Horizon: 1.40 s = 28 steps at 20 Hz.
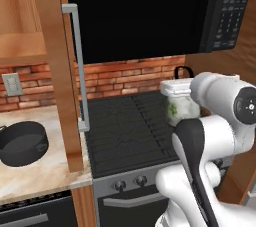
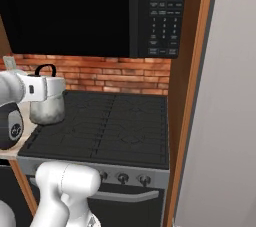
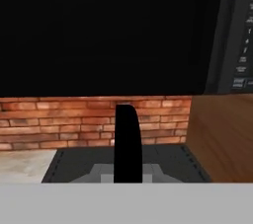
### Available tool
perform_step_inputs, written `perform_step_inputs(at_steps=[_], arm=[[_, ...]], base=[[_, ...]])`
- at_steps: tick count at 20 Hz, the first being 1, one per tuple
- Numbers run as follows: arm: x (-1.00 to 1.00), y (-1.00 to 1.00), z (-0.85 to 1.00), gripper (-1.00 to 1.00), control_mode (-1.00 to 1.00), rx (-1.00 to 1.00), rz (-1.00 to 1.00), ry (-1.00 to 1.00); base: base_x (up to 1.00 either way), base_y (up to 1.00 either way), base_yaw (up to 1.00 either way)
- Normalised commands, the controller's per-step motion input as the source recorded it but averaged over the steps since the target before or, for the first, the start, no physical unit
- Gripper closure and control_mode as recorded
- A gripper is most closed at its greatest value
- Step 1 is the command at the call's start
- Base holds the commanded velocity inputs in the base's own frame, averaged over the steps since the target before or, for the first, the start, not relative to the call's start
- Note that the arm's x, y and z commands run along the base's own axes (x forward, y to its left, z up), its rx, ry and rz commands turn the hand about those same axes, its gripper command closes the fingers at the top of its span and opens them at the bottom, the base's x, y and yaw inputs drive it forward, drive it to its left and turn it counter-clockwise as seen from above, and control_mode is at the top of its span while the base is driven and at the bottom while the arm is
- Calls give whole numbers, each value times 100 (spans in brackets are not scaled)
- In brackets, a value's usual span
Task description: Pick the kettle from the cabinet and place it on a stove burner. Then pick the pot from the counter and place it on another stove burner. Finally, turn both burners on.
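Kettle [image 2: 47, 108] held over the cooktop [image 1: 130, 131]

The gripper [image 2: 46, 87] is clamped on the kettle's black arched handle [image 3: 128, 141]; the kettle hangs well above the grates, clear of them; the pot [image 1: 21, 143] sits on the marble counter [image 1: 40, 176], well apart, past the open cabinet door [image 1: 62, 71]; microwave [image 2: 100, 11] above.

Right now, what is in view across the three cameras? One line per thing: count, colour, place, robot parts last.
kettle: one, whitish with green leaves, black handle, held above the cooktop.
pot: one, dark grey, on the counter, left of the open door.
counter: one, beige marble-look, left of the stove.
cooktop: one, black, grated burners.
knobs: several, dark, steel front.
microwave: one, black, above the stove.
cabinet door: one, light brown, open.
brick wall: red-brown, behind the stove.
outlet: one, grey, on the brick.
tool: one, shut on the kettle's handle.
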Motion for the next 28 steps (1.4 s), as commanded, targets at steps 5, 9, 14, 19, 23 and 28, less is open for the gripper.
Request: perform_step_inputs(at_steps=[5,9,14,19,23,28], arm=[[27,16,-25,100,-100,1,17,-1],[31,10,-23,100,-100,4,20,0],[38,1,-20,100,-100,7,22,0],[22,0,-17,100,-100,6,22,0],[16,1,-23,100,-100,5,21,0],[30,3,-22,100,-100,10,18,0]], base=[[0,0,0],[0,0,0],[0,0,0],[0,0,0],[0,0,0],[0,0,0]])
